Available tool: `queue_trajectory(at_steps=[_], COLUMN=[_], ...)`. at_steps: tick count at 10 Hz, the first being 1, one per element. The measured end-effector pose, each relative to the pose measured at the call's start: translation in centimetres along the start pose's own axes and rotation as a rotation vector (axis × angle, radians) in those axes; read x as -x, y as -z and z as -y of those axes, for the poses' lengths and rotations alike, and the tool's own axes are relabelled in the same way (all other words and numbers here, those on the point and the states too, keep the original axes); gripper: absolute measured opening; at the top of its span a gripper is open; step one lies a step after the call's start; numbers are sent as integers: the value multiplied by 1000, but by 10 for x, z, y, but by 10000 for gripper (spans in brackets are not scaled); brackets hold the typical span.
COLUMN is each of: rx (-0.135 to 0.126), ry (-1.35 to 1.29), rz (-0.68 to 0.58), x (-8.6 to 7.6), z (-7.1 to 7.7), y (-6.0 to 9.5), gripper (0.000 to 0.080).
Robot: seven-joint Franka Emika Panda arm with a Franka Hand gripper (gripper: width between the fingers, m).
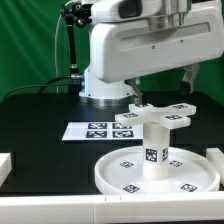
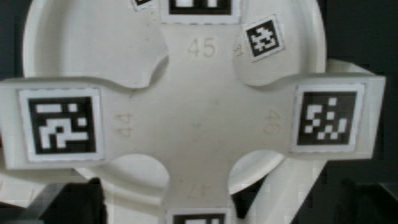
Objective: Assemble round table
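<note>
The large round disc (image 1: 120, 175) lies flat on the black table near the front. The short leg (image 1: 153, 150) stands upright in its hub, and the cross-shaped foot (image 1: 155, 115) sits level on top of the leg. My gripper (image 1: 187, 80) hangs just above and behind the foot. In the wrist view the foot (image 2: 196, 110) fills the frame, with the disc (image 2: 107, 30) behind it. My gripper (image 2: 210, 203) shows only as dark fingers (image 2: 71, 205) at the lower corners. They are wide apart on either side of one foot arm, open, and hold nothing.
The marker board (image 1: 92, 130) lies on the table behind the disc. Plain white bars stand at the exterior view's left (image 1: 5, 165), at its right (image 1: 214, 160) and along the front edge (image 1: 60, 210). The arm's base (image 1: 105, 90) is at the back.
</note>
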State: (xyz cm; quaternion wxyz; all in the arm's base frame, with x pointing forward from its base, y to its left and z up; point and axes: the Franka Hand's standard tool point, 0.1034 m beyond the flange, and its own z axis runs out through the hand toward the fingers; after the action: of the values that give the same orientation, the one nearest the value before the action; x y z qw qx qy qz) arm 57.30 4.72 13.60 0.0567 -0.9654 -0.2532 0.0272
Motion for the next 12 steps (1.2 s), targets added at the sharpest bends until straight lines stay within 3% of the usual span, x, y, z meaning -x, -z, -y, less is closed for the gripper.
queue_trajectory(at_steps=[5, 7, 9, 12], rx=[5, 31, 55, 52], ry=[402, 521, 527, 538], rz=[41, 21, 4, 25], x=[1, 2, 10, 14], z=[-4, -6, -6, -5], y=[1, 1, -5, -16], gripper=[649, 649, 649, 649])
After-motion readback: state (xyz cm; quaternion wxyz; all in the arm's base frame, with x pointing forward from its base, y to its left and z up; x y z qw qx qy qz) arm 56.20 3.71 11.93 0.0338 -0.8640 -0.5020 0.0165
